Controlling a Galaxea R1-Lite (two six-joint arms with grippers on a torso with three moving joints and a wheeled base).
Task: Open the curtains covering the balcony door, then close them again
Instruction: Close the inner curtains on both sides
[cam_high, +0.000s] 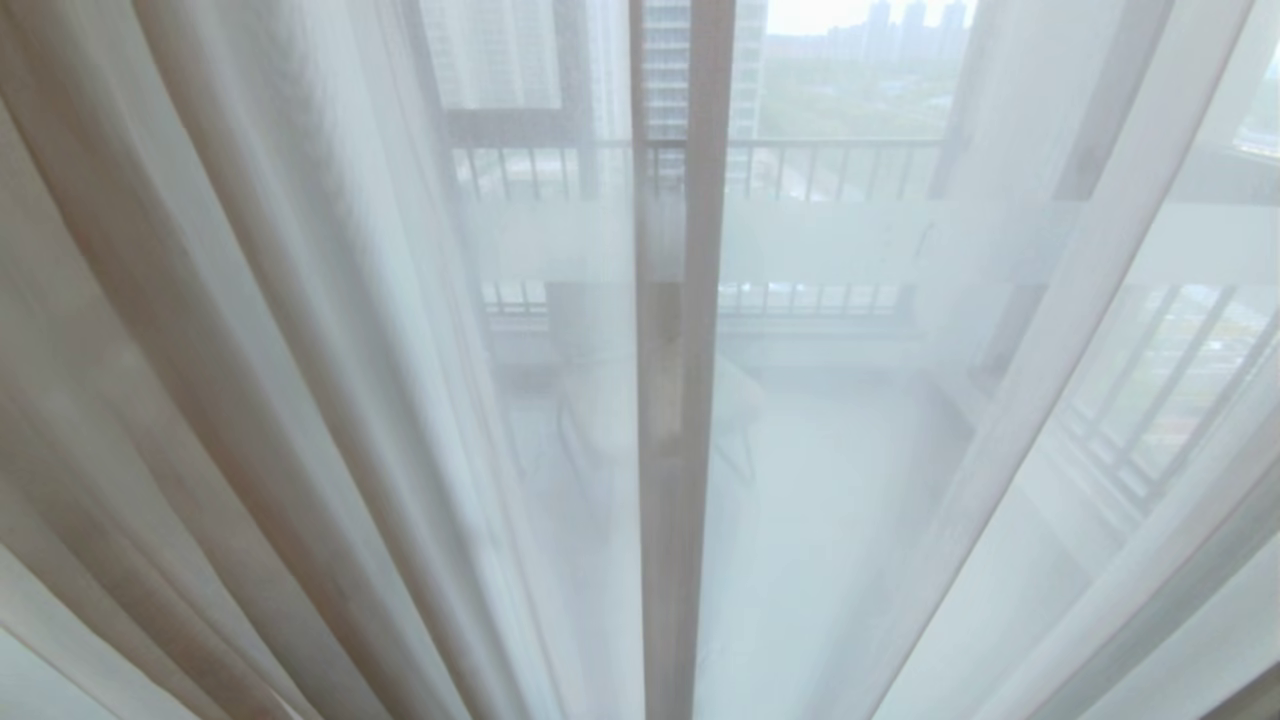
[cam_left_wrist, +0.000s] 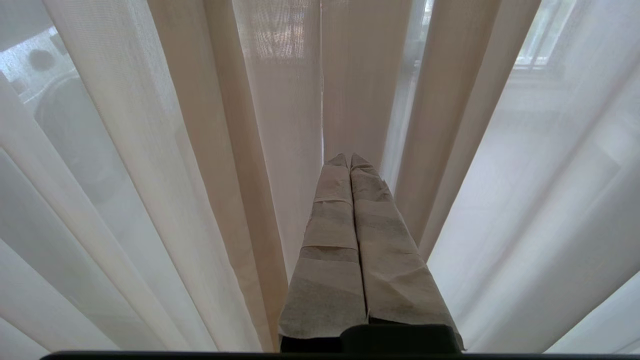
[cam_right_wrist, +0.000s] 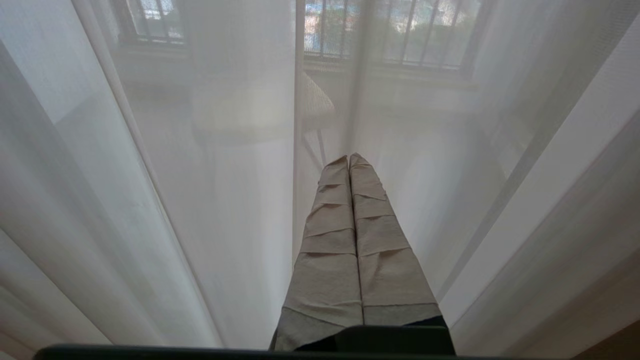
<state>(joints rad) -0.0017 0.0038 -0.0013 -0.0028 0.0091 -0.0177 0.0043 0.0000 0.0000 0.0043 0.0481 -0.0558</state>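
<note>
**Trainee:** So, where do I begin with these thin, see-through white sheer curtains (cam_high: 300, 350)?

**Coach:** You are facing them squarely, and they hang fully drawn. In the head view two hemmed edges (cam_high: 680, 400) meet in a vertical band at the middle, and the balcony door (cam_high: 1020, 300) with its frosted band sits right behind the fabric. That seam is, I judge, your way in.

**Trainee:** What are the grippers doing?

**Coach:** Neither holds anything. Your left gripper (cam_left_wrist: 348, 159), its fingers wrapped in pale tape, has them pressed together, tips pointed at a narrow slit between two denser cream folds (cam_left_wrist: 280, 125) and near the cloth; whether they touch it you cannot tell. Your right gripper (cam_right_wrist: 348, 159), wrapped alike, is also pressed together, aimed at sheer fabric just beside a hemmed edge (cam_right_wrist: 298, 125).

**Trainee:** How do I open them well?

**Coach:** My advice: spread the fingers before reaching, take one hem in each gripper with a good bite of cloth, then sweep outward level so the panels slide instead of dragging down. Thin sheer is likely to slip or bunch, so pinch the doubled hem, not a single layer.
</note>
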